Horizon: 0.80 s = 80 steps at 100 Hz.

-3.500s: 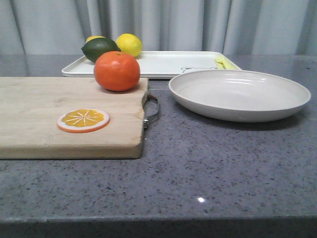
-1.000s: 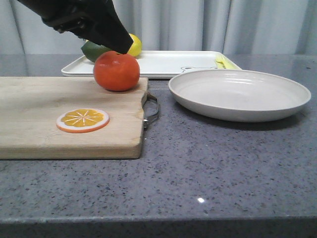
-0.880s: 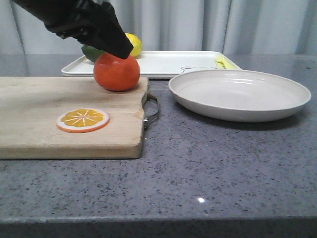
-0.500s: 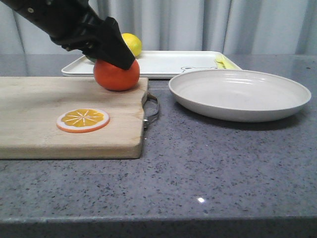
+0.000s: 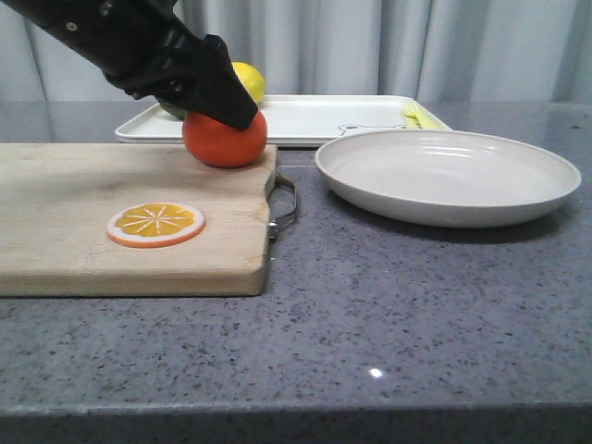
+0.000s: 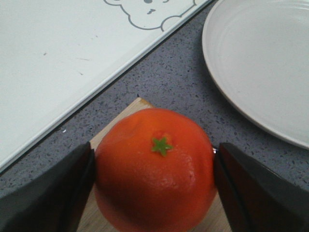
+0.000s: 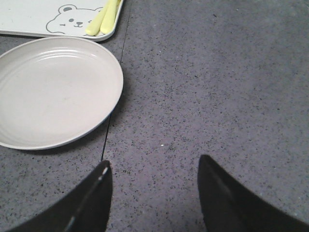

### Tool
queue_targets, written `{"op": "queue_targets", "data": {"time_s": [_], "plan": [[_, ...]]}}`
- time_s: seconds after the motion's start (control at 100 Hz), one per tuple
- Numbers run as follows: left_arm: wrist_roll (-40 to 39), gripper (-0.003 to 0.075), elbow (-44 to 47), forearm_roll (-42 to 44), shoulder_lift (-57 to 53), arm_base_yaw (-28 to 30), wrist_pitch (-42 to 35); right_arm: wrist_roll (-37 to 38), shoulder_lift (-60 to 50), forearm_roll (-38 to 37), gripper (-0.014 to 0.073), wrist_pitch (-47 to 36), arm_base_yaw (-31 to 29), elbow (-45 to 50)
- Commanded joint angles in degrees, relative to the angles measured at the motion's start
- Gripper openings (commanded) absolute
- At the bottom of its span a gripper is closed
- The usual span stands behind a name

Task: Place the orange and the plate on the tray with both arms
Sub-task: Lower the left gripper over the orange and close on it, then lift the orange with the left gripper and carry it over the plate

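Note:
The orange (image 5: 225,143) sits on the far right corner of the wooden cutting board (image 5: 92,213). My left gripper (image 5: 222,111) has come down over it. In the left wrist view its two dark fingers press the orange (image 6: 154,169) from both sides, the green stem dot facing up, and the left gripper (image 6: 153,191) is closing on it. The off-white plate (image 5: 448,176) lies on the counter to the right, empty. The white tray (image 5: 314,118) lies behind both. My right gripper (image 7: 154,193) is open and empty over bare counter, to the right of the plate (image 7: 53,92).
An orange slice disc (image 5: 155,225) lies on the board. A yellow lemon (image 5: 245,79) sits at the tray's left end, partly behind my left arm. Yellow pieces (image 5: 416,116) lie at the tray's right end. The board's metal handle (image 5: 287,205) faces the plate.
My left arm came in from the upper left and lowered onto the orange. Its fingers now hug the orange, which has shifted slightly right on the board.

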Motion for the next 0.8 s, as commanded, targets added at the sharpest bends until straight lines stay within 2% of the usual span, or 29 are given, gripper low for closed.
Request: {"op": "queue_targets", "data": {"time_s": [0.0, 0.09, 0.19, 0.58, 0.79], "plan": [[0.0, 0.0326, -1.0, -0.3, -1.0, -0.3, 1.0, 0.0, 0.7, -0.3, 0.0416, -3.7, -0.1, -1.9], [0.0, 0.0260, -1.0, -0.3, -1.0, -0.3, 1.8, 0.0, 0.7, -0.3, 0.0416, -3.7, -0.1, -1.9], [0.0, 0.0242, -1.0, -0.3, -1.0, -0.3, 2.5, 0.0, 0.7, -0.3, 0.0416, -3.7, -0.1, -1.9], [0.0, 0.0242, -5.6, -2.4, -3.2, -0.5, 8.3, 0.0, 0.7, -0.3, 0.0416, -3.7, -0.1, -1.9], [0.0, 0.0242, -11.1, -3.3, -3.7, -3.3, 9.5, 0.0, 0.7, -0.3, 0.0416, -3.7, -0.1, -1.9]]}}
